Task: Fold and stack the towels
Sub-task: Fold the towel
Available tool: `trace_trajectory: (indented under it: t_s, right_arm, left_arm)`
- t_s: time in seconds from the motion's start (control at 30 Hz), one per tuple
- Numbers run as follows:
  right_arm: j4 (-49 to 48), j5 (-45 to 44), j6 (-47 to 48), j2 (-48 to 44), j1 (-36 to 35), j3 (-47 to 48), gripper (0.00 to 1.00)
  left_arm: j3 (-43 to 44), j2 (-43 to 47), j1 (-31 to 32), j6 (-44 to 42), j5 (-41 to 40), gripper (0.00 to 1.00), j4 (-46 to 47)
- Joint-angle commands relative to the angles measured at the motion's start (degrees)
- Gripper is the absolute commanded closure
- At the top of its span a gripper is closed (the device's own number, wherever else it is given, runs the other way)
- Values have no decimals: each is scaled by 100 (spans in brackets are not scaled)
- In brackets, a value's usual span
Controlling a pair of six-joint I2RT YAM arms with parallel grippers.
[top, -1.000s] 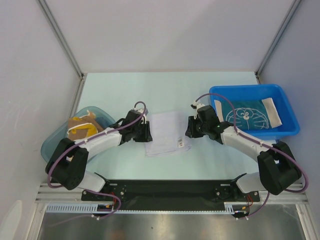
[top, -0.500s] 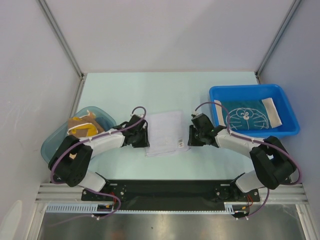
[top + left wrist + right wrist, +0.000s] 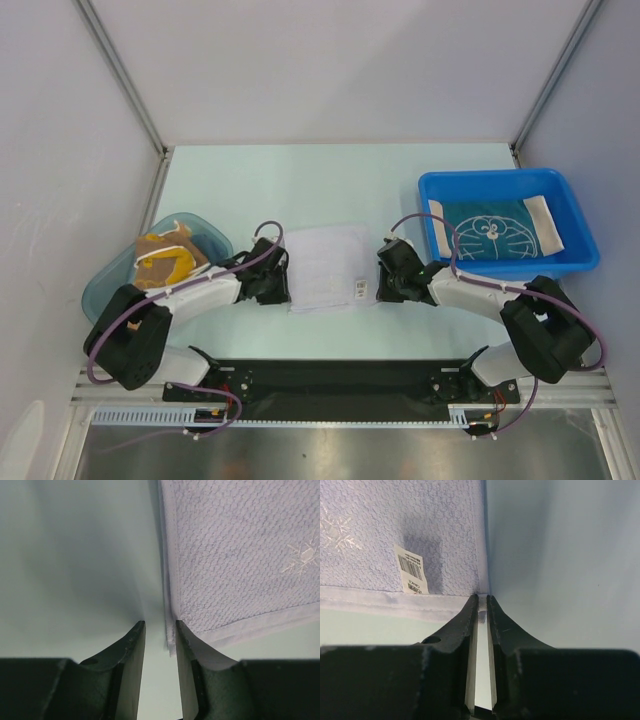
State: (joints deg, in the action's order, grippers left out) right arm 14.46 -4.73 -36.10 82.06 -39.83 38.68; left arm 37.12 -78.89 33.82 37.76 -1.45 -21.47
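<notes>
At the middle of the pale green table a white towel lies spread flat, its near edge towards the arm bases. A faint star mark is woven into its textured cloth, and a barcode label sits just inside its near right corner.

The right gripper is low at that near right corner, its jaws drawn narrow with a bit of the white hem pinched between them. The left gripper is down at the near left corner, its jaws part-way apart; the hem's corner lies in the gap against the right-hand finger, not clamped.

Off to the right, well apart from the white towel, a blue bin holds a teal towel with a cartoon face and a cream cloth beside it. At the left edge a translucent teal tub holds a crumpled brown and yellow towel.
</notes>
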Motion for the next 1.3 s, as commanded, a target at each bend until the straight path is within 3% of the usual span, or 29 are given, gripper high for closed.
trace_trajectory:
  t_s: [0.0,0.47,1.07,1.27]
  right_arm:
    - [-127,-142,-73,-112,-51,-27,88]
    - [-242,-116,-47,-94,-95,-141,91]
    - [-286,-116,-64,-129,-147,-185,92]
    - [-303,-116,-55,-129,-165,-176,92]
  left_arm:
    - [-126,103,28,267,356,64,187]
    - [-109,480,28,645,294,67,108]
    - [-241,129,89,830,427,70,399]
    - [-145,111,89,830,321,75,249]
